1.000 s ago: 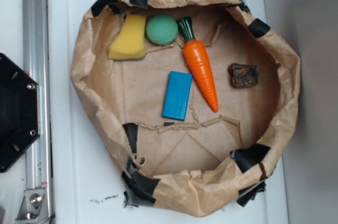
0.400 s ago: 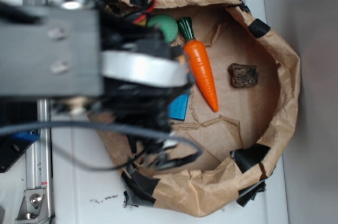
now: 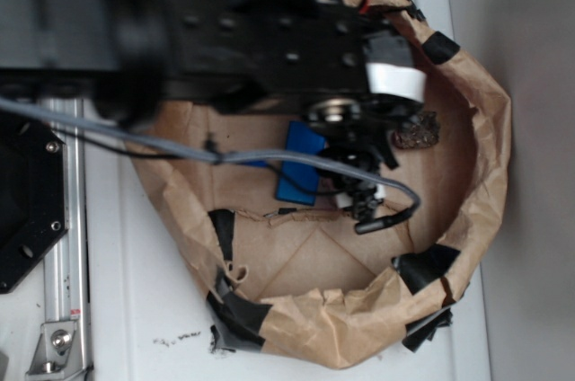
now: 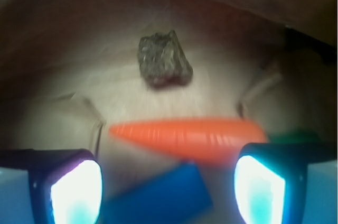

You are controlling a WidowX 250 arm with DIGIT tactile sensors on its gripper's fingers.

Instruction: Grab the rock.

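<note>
**Black arm, loose cables**

Arm (image 3: 225, 35) black, boxy, studded with small screws; white band near wrist. Red wire on top, grey cable (image 3: 180, 152) looping beneath. Gripper (image 4: 168, 182) fingers (image 4: 74, 187) black-edged, pads glowing pale cyan-white.

A crumpled brown paper enclosure (image 3: 490, 129), patched at its rim with strips of black tape (image 3: 424, 266), is set on a white, smooth tabletop (image 3: 135, 309). Left of the enclosure, a silver metal rail (image 3: 65, 246) is seen running along the tabletop, with a black angular plate (image 3: 27, 201) beside it. Right of the enclosure lies a grey surface (image 3: 535, 174), possibly floor. Small dark specks (image 3: 175, 339) mark the tabletop below the enclosure.
</note>
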